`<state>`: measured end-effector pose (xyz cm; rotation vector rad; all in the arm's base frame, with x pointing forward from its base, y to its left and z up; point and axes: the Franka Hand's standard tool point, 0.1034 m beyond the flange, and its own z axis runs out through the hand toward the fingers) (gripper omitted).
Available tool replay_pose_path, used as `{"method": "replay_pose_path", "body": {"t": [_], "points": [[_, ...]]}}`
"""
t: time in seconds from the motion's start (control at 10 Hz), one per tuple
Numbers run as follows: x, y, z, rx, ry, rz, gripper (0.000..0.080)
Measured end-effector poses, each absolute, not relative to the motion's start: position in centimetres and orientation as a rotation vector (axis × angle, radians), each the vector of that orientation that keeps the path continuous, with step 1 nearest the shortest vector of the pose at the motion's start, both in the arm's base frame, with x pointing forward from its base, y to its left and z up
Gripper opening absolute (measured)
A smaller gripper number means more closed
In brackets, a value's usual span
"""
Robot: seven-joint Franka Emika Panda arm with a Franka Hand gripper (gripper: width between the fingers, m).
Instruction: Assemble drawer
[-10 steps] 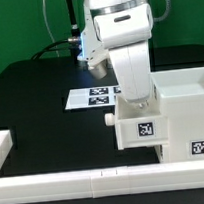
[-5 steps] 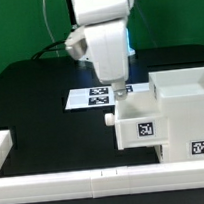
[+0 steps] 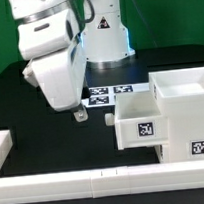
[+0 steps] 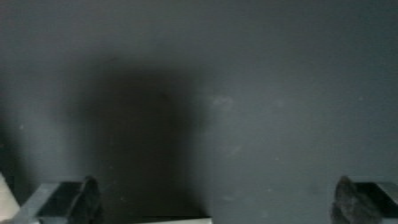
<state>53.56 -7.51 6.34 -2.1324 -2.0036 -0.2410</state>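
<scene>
The white drawer housing (image 3: 187,111) stands at the exterior view's right, with a tag on its front. A knobbed tray (image 3: 142,122) sits in it and sticks out toward the exterior view's left, its knob (image 3: 111,117) at the end. I see no second tray. My gripper (image 3: 79,114) hangs low over the black table, to the exterior view's left of the knob and apart from it. In the wrist view my gripper (image 4: 222,205) is open, with only dark table between the fingertips (image 4: 71,200).
The marker board (image 3: 111,92) lies flat behind my gripper. A long low white rail (image 3: 97,177) runs along the front edge, with a short white piece (image 3: 1,146) at the exterior view's left. The arm's base (image 3: 106,34) stands at the back.
My arm has swung from above the tray and housing toward the exterior view's left. The tray and housing have not moved.
</scene>
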Motion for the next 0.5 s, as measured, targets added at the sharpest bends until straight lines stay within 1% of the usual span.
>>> {"method": "replay_pose_path", "body": {"t": [0.2, 0.3, 0.5], "points": [[52.8, -8.3, 4.8, -2.114, -1.921, -0.281, 0.0649], [52.9, -8.0, 4.4, -2.127, -1.888, -0.283, 0.0649], [53.3, -5.8, 4.5, -2.158, -1.829, -0.268, 0.0649]]}}
